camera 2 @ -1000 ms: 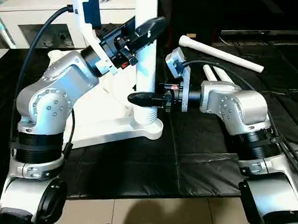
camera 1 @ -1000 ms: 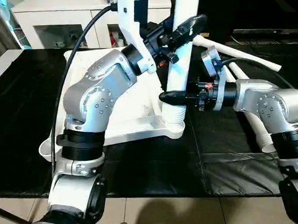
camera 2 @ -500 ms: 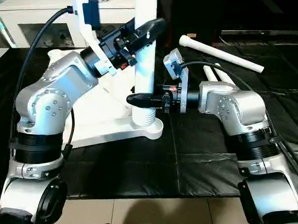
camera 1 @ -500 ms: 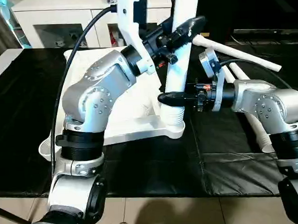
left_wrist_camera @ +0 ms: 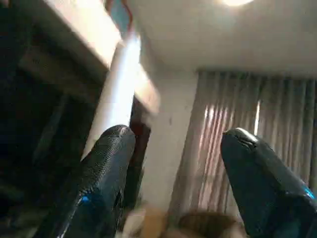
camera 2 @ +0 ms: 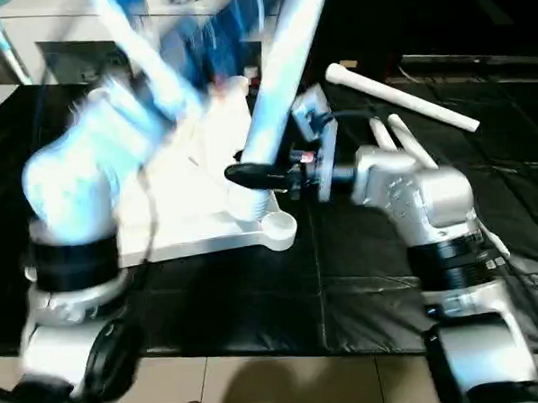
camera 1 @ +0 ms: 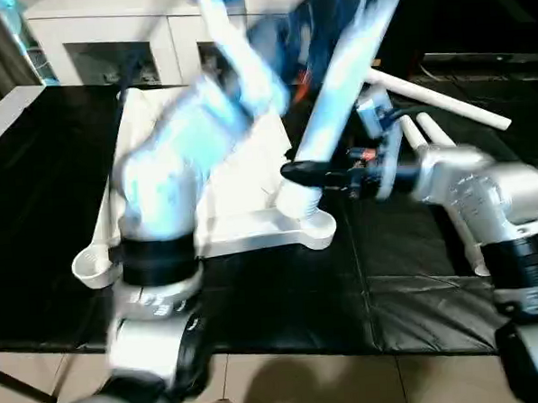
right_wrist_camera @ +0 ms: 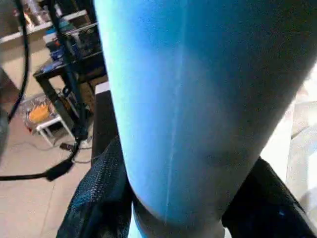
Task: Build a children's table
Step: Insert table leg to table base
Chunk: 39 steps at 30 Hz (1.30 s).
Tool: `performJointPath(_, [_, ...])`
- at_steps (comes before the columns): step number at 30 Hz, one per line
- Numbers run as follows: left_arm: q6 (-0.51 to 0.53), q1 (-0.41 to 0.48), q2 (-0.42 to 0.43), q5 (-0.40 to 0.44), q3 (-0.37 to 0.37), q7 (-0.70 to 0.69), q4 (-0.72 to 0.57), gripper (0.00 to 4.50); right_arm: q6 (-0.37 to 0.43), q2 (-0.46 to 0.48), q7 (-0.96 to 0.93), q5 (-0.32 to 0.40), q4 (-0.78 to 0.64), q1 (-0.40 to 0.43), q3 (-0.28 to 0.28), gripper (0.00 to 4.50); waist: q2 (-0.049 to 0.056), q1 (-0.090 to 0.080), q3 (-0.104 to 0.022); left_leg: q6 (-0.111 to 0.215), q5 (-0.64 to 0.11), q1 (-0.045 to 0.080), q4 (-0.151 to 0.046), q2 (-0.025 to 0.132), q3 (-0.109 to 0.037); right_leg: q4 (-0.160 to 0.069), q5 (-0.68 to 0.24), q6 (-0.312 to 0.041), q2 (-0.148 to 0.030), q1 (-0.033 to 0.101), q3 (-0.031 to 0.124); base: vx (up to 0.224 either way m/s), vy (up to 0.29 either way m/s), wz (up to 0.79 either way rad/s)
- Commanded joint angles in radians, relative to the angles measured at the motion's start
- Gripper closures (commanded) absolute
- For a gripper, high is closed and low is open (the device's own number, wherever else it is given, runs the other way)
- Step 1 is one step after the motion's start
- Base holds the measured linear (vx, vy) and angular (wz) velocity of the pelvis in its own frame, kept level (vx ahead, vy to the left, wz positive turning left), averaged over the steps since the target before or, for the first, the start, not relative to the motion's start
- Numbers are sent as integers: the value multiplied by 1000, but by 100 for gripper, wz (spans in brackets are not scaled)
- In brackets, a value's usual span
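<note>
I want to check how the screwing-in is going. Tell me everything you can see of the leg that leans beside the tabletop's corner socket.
The leg is a long white plastic tube, tapered, with a ribbed threaded end out of the near corner socket of the tabletop. It leans, its top tilted toward the robot's right. The right gripper is closed around it just above the thread. The left gripper is open, its fingers apart with nothing between them.

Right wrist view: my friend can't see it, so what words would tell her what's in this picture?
A thick white table leg stands very close, between the right gripper's two black fingers, which press on both sides of it. Behind, to one side, a black cable hangs over a tiled floor.
</note>
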Motion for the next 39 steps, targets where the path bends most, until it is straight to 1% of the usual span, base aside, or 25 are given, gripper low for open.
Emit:
performJointPath(1, [-15,-2,10,0,29,30,32,130,-25,-1,-18,-9,-9,-3,-27,257,-21,2,-79,47,-126,18,-57,56,-19,-77,-248,-194,-84,60,44,0,0,0])
performJointPath(2, [-25,-3,28,48,29,46,65,130,-32,5,-26,-13,-13,2,-25,257,-20,0,-80,43,-128,19,-58,56,-20,-79,-267,-170,-81,58,44,0,0,0])
performJointPath(5, [-34,1,60,143,6,90,117,130,-52,11,-39,-27,-15,7,-21,257,-17,-2,-81,39,-132,21,-60,57,-22,-80,-275,-144,-78,55,44,0,0,0])
performJointPath(8, [-102,33,141,325,-85,133,194,130,-102,26,-91,-68,-13,10,-18,257,-11,-3,-83,26,-139,23,-64,62,-28,-79,-273,-121,-82,53,45,0,0,0])
performJointPath(9, [-153,64,197,410,-151,98,219,130,-137,36,-144,-107,-9,12,-14,257,-11,-7,-83,19,-139,24,-65,61,-27,-76,-257,-124,-80,51,45,0,0,0])
performJointPath(10, [-164,73,209,423,-164,83,222,130,-147,37,-153,-117,-10,16,-10,257,-10,-4,-84,18,-132,23,-66,62,-30,-79,-253,-119,-84,50,46,0,0,0])
performJointPath(11, [-184,91,232,449,-189,56,230,130,-167,39,-169,-137,-11,23,-1,257,-9,-9,-85,4,-124,24,-66,61,-25,-71,-225,-131,-83,51,47,0,0,0])
performJointPath(12, [-192,98,241,458,-199,45,232,130,-174,40,-175,-145,-13,26,2,257,-8,-8,-87,2,-118,25,-65,61,-24,-68,-205,-144,-83,52,47,0,0,0])
performJointPath(13, [-210,138,286,487,-241,-18,244,130,-205,44,-205,-178,-19,47,18,257,-7,-8,-87,5,-113,23,-64,60,-24,-68,-191,-152,-84,52,47,0,0,0])
performJointPath(14, [-234,188,342,523,-291,-102,273,130,-219,58,-248,-194,-26,73,12,257,-5,-8,-87,7,-113,24,-66,61,-23,-67,-175,-164,-86,49,48,0,0,0])
performJointPath(15, [-234,188,342,523,-291,-102,273,130,-219,58,-248,-194,-26,73,12,257,-2,-8,-87,5,-114,24,-67,61,-24,-65,-177,-165,-86,48,49,0,0,0])
performJointPath(18, [-334,230,389,593,-335,-177,340,130,-237,69,-300,-215,-27,106,1,257,1,-10,-85,-5,-140,25,-71,61,-23,-67,-177,-174,-85,49,49,0,0,0])
performJointPath(20, [-462,264,417,633,-371,-272,415,130,-254,90,-380,-236,-26,136,-31,257,6,-11,-84,-22,-178,30,-74,62,-25,-72,-201,-170,-87,48,50,0,0,0])
performJointPath(22, [-485,273,425,638,-386,-303,431,130,-262,96,-400,-242,-26,145,-40,257,4,-13,-83,-28,-191,29,-77,60,-24,-74,-220,-164,-89,47,52,0,0,0])
performJointPath(23, [-504,283,431,645,-399,-335,445,130,-267,104,-423,-247,-29,155,-51,257,8,-13,-84,-39,-205,32,-78,63,-26,-69,-218,-168,-89,46,52,0,0,0])
performJointPath(24, [-515,291,437,653,-414,-359,455,130,-273,111,-442,-251,-33,165,-61,257,7,-13,-83,-40,-209,33,-78,63,-24,-72,-217,-169,-89,45,52,0,0,0])
performJointPath(26, [-538,306,446,665,-446,-404,476,130,-285,123,-485,-261,-43,187,-79,257,15,-13,-83,-50,-219,33,-80,64,-25,-65,-199,-180,-89,45,53,0,0,0])
performJointPath(27, [-539,311,450,671,-471,-433,496,130,-291,128,-513,-272,-53,203,-84,257,11,-15,-83,-51,-225,32,-81,63,-25,-66,-194,-181,-89,45,54,0,0,0])
performJointPath(28, [-545,312,451,678,-480,-453,510,130,-295,130,-528,-278,-59,212,-85,257,24,-13,-84,-54,-227,33,-80,62,-26,-65,-191,-183,-90,45,54,0,0,0])
performJointPath(30, [-593,297,439,723,-508,-487,596,130,-312,130,-574,-310,-75,242,-80,257,18,-17,-83,-53,-235,32,-82,60,-25,-69,-185,-178,-88,47,54,0,0,0])
performJointPath(31, [-593,297,439,723,-508,-487,596,130,-312,130,-574,-310,-75,242,-80,257,24,-16,-83,-54,-237,32,-81,58,-26,-71,-192,-176,-88,46,54,0,0,0])
performJointPath(32, [-618,281,430,746,-518,-508,658,130,-348,134,-582,-320,-90,260,-82,257,21,-18,-83,-55,-246,32,-81,60,-26,-71,-196,-179,-90,48,54,0,0,0])
performJointPath(33, [-620,274,427,749,-521,-527,687,130,-352,136,-586,-323,-104,269,-81,257,22,-18,-83,-54,-253,33,-80,59,-26,-73,-207,-176,-91,48,55,0,0,0])
performJointPath(36, [-613,265,424,753,-527,-553,722,130,-345,138,-586,-319,-132,281,-81,257,23,-18,-84,-43,-248,33,-82,62,-28,-69,-197,-185,-91,49,54,0,0,0])
performJointPath(39, [-552,256,424,745,-546,-607,762,130,-306,152,-579,-284,-184,302,-86,257,27,-19,-82,-34,-261,35,-82,61,-26,-72,-203,-197,-91,47,55,0,0,0])
